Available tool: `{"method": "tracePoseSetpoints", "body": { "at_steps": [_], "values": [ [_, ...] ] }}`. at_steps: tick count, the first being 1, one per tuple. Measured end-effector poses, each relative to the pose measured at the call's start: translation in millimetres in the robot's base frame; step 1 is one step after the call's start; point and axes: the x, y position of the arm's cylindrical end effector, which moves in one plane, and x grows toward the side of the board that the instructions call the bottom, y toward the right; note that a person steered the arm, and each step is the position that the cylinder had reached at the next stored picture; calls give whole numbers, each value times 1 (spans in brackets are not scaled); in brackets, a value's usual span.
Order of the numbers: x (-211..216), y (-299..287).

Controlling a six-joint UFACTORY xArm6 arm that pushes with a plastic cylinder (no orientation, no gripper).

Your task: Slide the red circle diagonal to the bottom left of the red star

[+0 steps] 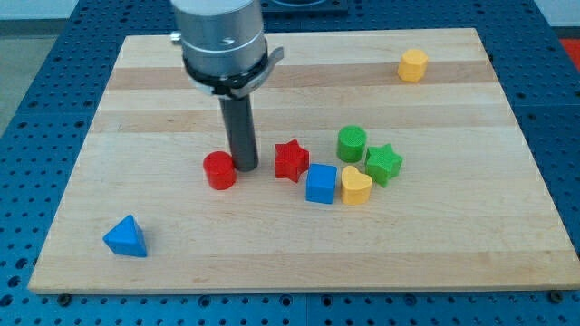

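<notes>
The red circle [219, 169] lies on the wooden board, left of centre. The red star [291, 160] lies to its right, slightly higher in the view. My tip [245, 167] stands between them, right against the red circle's right side and a short gap left of the star. The rod rises straight up to the grey arm end at the view's top.
A blue cube [321, 184], a yellow heart [355, 186], a green star [383, 164] and a green cylinder [352, 143] cluster right of the red star. A blue triangle [125, 237] lies at bottom left. A yellow hexagon [412, 65] lies at top right.
</notes>
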Motion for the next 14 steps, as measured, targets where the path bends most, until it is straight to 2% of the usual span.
{"method": "tracePoseSetpoints", "body": {
  "at_steps": [2, 3, 5, 6, 7, 9, 10, 11, 14],
  "values": [
    [19, -18],
    [-41, -15],
    [-26, -86],
    [-9, -90],
    [17, -90],
    [39, -90],
    [-10, -87],
    [1, -48],
    [16, -48]
  ]
}}
